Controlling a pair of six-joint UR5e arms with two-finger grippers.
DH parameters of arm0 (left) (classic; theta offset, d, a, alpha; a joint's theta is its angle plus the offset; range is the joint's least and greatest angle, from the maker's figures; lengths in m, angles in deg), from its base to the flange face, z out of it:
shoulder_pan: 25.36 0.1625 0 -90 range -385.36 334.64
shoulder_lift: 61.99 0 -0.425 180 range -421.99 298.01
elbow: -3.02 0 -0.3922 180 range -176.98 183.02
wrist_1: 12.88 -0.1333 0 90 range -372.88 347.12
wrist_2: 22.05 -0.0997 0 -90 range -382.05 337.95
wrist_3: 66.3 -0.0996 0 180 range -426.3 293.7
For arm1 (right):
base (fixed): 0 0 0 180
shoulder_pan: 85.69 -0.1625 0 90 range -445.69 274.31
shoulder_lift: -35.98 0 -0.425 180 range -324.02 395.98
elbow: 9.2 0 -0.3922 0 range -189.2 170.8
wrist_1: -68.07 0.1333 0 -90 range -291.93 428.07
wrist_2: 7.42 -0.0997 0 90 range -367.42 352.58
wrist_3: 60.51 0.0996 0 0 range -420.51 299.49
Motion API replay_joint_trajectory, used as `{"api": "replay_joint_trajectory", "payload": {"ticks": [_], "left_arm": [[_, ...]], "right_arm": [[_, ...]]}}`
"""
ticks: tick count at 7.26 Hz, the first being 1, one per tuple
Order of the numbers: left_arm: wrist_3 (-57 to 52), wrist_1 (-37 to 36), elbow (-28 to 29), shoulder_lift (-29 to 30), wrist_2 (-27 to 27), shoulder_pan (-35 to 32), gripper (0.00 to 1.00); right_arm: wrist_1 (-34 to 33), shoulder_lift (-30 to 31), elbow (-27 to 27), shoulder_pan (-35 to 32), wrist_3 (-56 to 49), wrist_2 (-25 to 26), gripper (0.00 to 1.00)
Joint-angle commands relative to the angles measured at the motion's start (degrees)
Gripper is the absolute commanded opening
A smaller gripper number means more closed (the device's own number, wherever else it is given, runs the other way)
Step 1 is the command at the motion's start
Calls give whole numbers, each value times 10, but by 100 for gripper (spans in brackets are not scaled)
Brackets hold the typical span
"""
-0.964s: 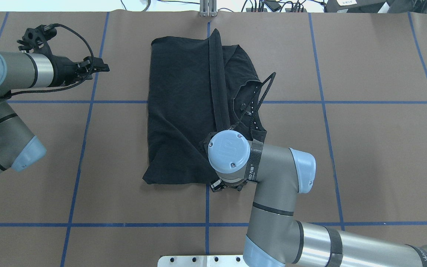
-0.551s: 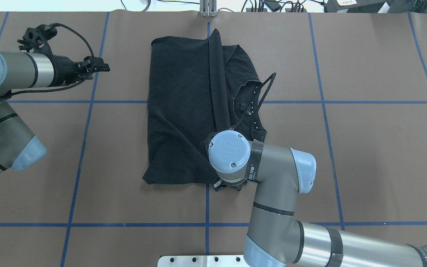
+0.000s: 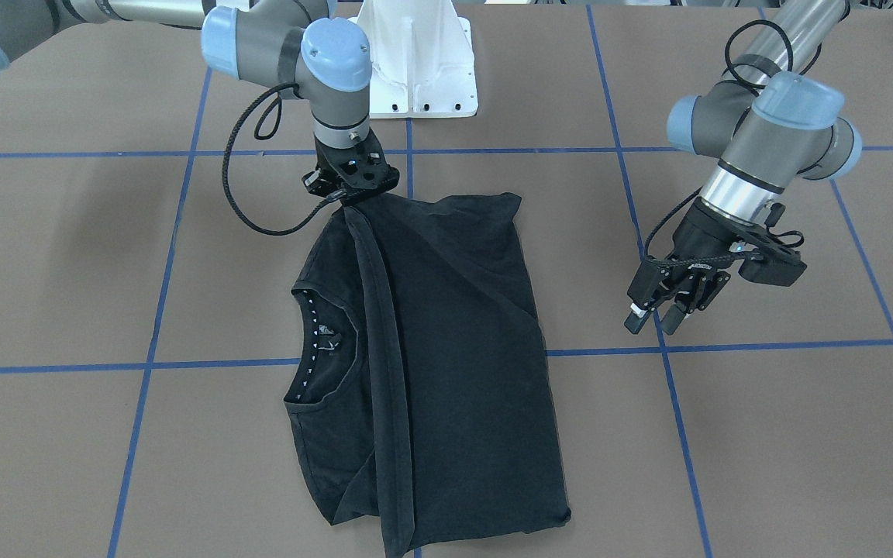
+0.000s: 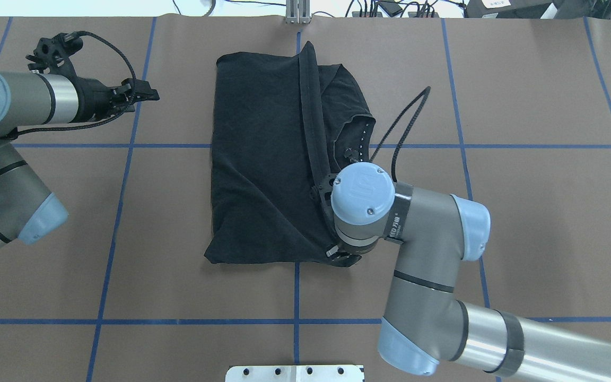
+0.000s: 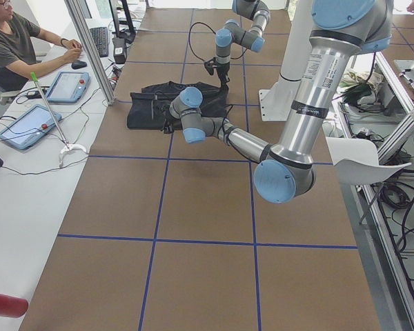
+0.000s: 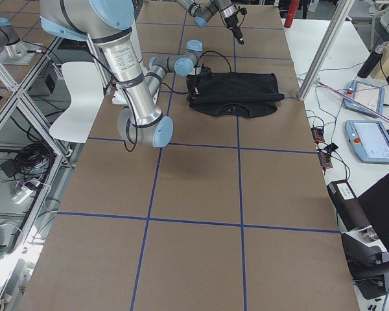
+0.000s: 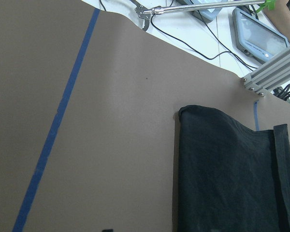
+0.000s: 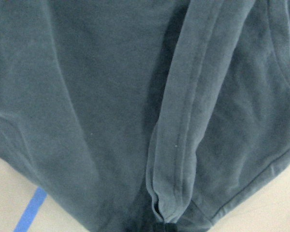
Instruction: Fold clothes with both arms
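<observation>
The clothes are one black T-shirt [image 4: 263, 159] lying folded lengthwise on the brown table, with a long folded strip [image 4: 311, 116] down its middle. Its collar [image 3: 322, 341], marked with small white dots, faces the robot's right. My right gripper [image 3: 349, 195] points down at the shirt's edge nearest the robot and is shut on the fabric, which rises to it in a small peak. The right wrist view shows mostly dark cloth and the hemmed strip [image 8: 183, 121]. My left gripper [image 3: 652, 319] hangs open above bare table beside the shirt [image 7: 232, 179], holding nothing.
The white base pedestal [image 3: 415, 70] stands just behind the right gripper. Blue tape lines [image 4: 295, 321] grid the table. A person [image 5: 14, 48] sits at a side desk with tablets [image 5: 27, 124]. An aluminium post [image 4: 297, 13] stands at the far edge.
My right arm has moved slightly right and up. The left arm has barely shifted.
</observation>
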Motion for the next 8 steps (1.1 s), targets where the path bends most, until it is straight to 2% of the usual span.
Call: {"api": "replay_joint_trajectory", "payload": {"ticks": [1,2,3,4,5,6,8], "left_arm": [[2,0,-4,1,0,0,73],[1,0,-5,1,0,0,73],[1,0,-5,-2,0,0,73],[1,0,-5,-1,0,0,73],[2,0,-5,-1,0,1,73],[1,-2,-5,0,1,0,73],[1,-2,-6,0,1,1,73]], "right_arm": [[1,58,61,44,172,7,0],[1,56,61,67,233,28,0],[1,55,60,70,239,36,0],[1,62,63,69,239,36,27],[1,66,70,65,239,37,99],[1,68,83,58,238,35,100],[0,54,76,25,222,37,100]]}}
